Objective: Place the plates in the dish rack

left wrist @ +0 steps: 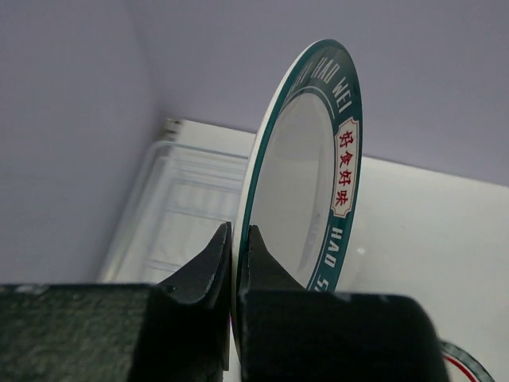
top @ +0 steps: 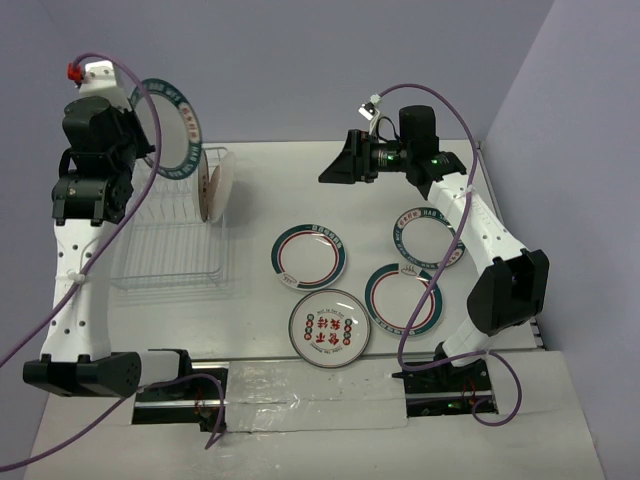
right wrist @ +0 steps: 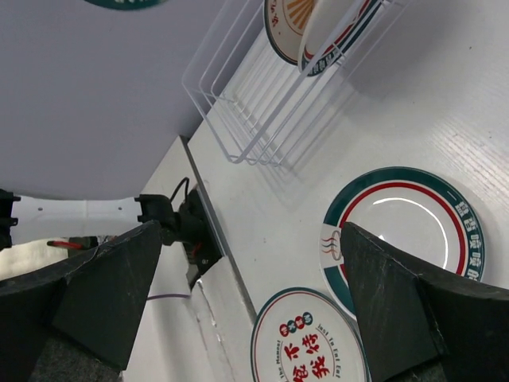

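Note:
My left gripper (top: pixel 138 140) is raised above the wire dish rack (top: pixel 170 240) and is shut on the edge of a green-rimmed plate (top: pixel 168 128), held upright. In the left wrist view both fingers (left wrist: pixel 239 231) pinch the plate's rim (left wrist: pixel 306 167) with the rack (left wrist: pixel 183 207) below. Two plates (top: pixel 213 185) stand at the rack's right end, one with an orange sunburst (right wrist: pixel 282 20). Four plates lie flat on the table: one in the middle (top: pixel 310 254), the red-character plate (top: pixel 328 328), and two at the right (top: pixel 403 299) (top: pixel 428 240). My right gripper (top: pixel 335 165) is open and empty, high above the table.
In the right wrist view, the gripper (right wrist: pixel 250 229) looks down on the rack (right wrist: pixel 270 103), a green-and-red ringed plate (right wrist: pixel 402 227) and the red-character plate (right wrist: pixel 314 342). Purple walls stand behind and to the right. Arm bases and cables sit at the near edge.

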Robot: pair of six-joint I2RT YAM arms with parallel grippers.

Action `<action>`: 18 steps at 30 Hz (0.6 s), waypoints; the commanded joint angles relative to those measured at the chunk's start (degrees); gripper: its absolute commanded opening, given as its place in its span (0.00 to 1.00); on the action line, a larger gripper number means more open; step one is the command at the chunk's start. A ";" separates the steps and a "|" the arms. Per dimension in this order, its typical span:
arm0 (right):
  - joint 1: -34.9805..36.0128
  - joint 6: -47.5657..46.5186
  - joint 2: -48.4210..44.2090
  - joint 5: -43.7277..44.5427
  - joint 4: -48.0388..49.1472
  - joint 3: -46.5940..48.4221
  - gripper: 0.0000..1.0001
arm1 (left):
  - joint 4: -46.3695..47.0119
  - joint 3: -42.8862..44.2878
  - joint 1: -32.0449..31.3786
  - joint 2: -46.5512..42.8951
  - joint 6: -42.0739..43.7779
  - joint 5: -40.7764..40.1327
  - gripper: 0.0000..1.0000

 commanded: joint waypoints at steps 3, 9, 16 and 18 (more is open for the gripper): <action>0.17 -0.73 -1.17 0.93 0.10 2.78 1.00 | 11.19 -1.66 -0.18 0.93 12.46 -25.98 0.00; 0.08 -1.34 -0.64 1.63 -0.78 2.70 1.00 | 15.42 -6.50 -0.27 4.18 15.90 -27.85 0.00; -0.27 -0.56 0.41 0.67 -0.87 2.35 1.00 | 17.26 -10.28 -1.41 6.64 17.21 -21.96 0.00; -0.54 -0.20 0.67 0.32 -0.60 2.26 1.00 | 18.14 -12.21 -1.76 6.91 17.74 -21.17 0.00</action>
